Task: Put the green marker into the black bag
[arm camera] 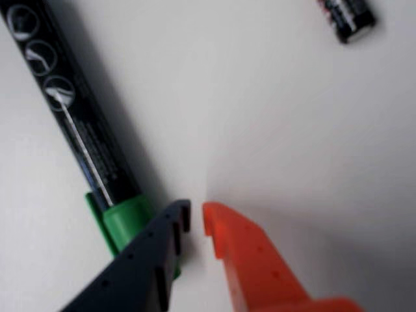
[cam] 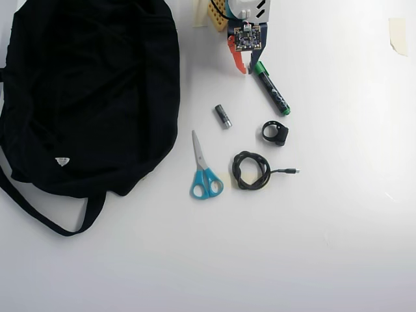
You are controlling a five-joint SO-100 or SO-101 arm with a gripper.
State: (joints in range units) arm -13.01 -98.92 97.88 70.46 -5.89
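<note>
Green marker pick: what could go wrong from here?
1. The gripper looks nearly closed on bare table beside the green marker; closing now would likely miss it.
2. The dark finger overlaps its green end; lowering may nudge or roll it.
3. Battery lies between it and the black bag.

White table with scattered small items and a big bag.
Black bag fills the overhead view's left side, strap looping toward the bottom left. Right of it: grey-black battery, blue-handled scissors, coiled black cable, small black ring-shaped part. Green marker lies diagonally near the top centre. Piece of tape stuck at top right corner.
</note>
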